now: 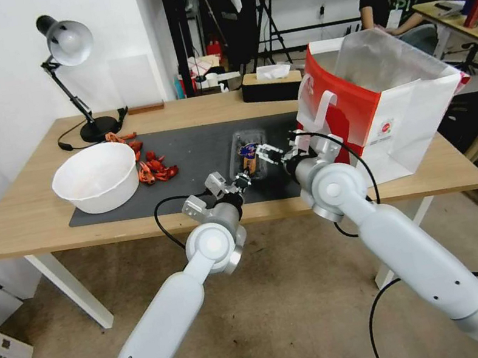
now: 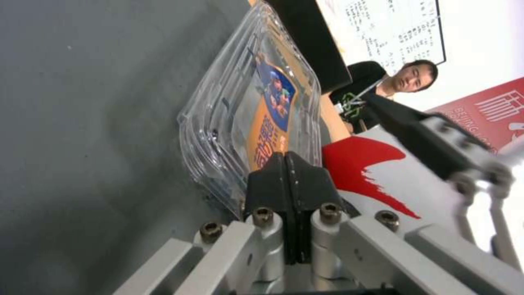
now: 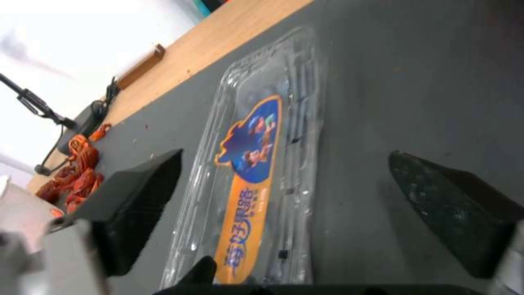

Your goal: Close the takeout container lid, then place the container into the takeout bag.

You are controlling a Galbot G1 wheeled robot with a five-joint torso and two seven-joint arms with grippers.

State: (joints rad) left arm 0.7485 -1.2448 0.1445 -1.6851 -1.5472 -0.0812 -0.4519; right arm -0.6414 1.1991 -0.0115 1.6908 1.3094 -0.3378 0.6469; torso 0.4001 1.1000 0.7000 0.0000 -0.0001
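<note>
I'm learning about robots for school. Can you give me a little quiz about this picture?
1. True or false: the left end effector is shut at the container's near edge.
2. The right end effector is: A) open over the container, B) inside the takeout bag, C) on the white bowl.
3. What does the container lie on?

Key: 1 true. 2 A. 3 The dark mat.

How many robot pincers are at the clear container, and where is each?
2. The left pincer is shut at the near end of the container; the right pincer is open, above it on the bag side.
</note>
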